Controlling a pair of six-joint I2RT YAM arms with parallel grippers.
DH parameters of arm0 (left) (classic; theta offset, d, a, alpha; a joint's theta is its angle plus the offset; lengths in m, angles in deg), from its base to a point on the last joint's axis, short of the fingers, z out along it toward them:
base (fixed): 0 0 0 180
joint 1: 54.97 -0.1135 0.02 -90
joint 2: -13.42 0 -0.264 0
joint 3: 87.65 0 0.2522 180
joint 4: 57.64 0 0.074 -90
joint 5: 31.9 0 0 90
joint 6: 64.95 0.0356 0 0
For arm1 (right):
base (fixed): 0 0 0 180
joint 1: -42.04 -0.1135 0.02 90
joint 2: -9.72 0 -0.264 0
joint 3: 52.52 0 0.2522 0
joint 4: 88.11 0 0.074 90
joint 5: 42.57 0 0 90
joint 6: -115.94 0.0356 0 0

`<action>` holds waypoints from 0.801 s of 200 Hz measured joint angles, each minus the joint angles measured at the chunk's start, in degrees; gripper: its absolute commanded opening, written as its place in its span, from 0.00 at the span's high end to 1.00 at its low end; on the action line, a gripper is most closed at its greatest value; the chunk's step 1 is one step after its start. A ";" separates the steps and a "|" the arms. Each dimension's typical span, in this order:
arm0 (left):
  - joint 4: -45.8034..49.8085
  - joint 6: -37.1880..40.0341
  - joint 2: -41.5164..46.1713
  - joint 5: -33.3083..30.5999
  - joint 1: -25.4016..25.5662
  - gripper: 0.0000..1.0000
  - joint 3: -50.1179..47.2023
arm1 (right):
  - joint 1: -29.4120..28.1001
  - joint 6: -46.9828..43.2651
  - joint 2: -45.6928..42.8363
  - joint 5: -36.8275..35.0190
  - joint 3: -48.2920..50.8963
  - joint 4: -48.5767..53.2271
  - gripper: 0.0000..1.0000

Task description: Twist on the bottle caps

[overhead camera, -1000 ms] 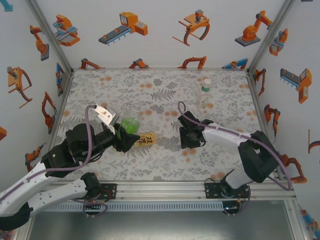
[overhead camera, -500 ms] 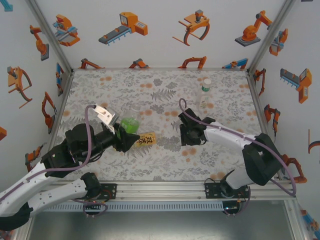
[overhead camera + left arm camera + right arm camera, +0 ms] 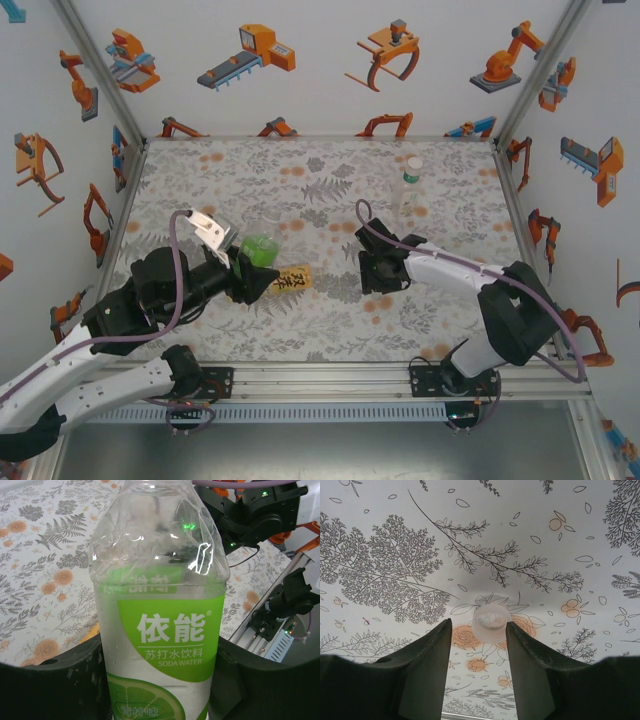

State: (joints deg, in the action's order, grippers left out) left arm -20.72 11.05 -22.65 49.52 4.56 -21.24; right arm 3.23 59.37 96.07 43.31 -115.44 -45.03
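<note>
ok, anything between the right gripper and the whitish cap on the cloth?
Nothing visible. The whitish cap lies alone on the tablecloth, just past the tips of the open right gripper, off-centre toward one finger.

Overhead camera looking down, wrist cameras close, sharing floral table (image 3: 320,170)

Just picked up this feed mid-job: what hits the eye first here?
The green bottle looms large in the left wrist view, gripped in the left hand. In the right wrist view, the right hand stands open, with a whitish cap lying on the flowered table between its fingertips. From above, an amber bottle lies on its side mid-table, right beside the left hand.
</note>
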 measured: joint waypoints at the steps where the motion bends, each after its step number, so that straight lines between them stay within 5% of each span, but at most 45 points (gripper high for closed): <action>1: -0.02 0.00 0.00 0.00 0.00 0.83 0.00 | 0.00 0.00 0.02 0.00 0.00 0.00 0.53; 160: -0.02 0.00 -0.17 0.02 0.00 0.83 0.00 | 0.00 0.00 -1.38 -1.95 0.20 0.44 0.52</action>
State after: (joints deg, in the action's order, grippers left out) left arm -20.75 11.05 -22.83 49.54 4.56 -21.24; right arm 3.23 59.37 94.69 41.36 -115.25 -44.59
